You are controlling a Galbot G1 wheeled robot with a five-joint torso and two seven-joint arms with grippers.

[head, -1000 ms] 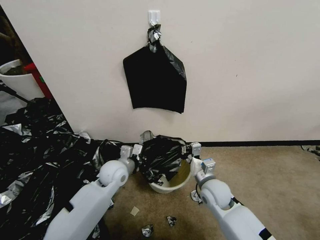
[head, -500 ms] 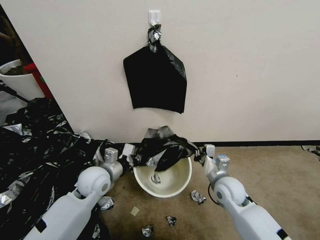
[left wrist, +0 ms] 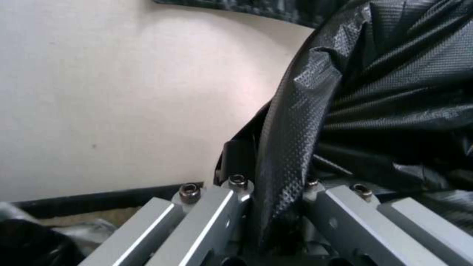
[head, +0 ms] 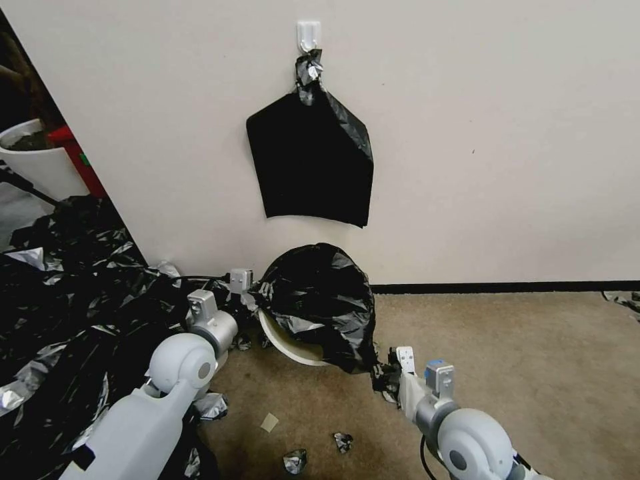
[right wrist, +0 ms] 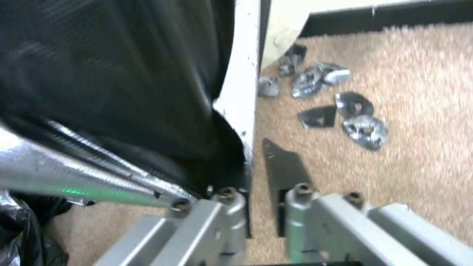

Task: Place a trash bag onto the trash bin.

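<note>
The glossy black trash bag (head: 320, 300) is stretched over the mouth of the cream-white trash bin (head: 293, 350). The bin is tipped, with a strip of its rim showing below the plastic. My left gripper (head: 252, 291) is at the bag's left edge, shut on a fold of it (left wrist: 281, 155). Low on the carpet at the bag's lower right, my right gripper (head: 388, 369) is opening at the bag's edge. In the right wrist view the bag (right wrist: 123, 74) lies against the bin's white rim (right wrist: 244, 74), and one dark finger (right wrist: 281, 166) shows beside it.
A flat black sheaf (head: 313, 167) hangs from a white hook on the wall just above. A wide heap of black bags (head: 73, 320) covers the floor on the left, with a white pot (head: 33, 163) behind it. Small foil-like scraps (head: 293, 460) litter the carpet.
The bag went from bunched above the bin to spread over its mouth. The bin has tipped. My right gripper dropped low and back toward me; my left one rose.
</note>
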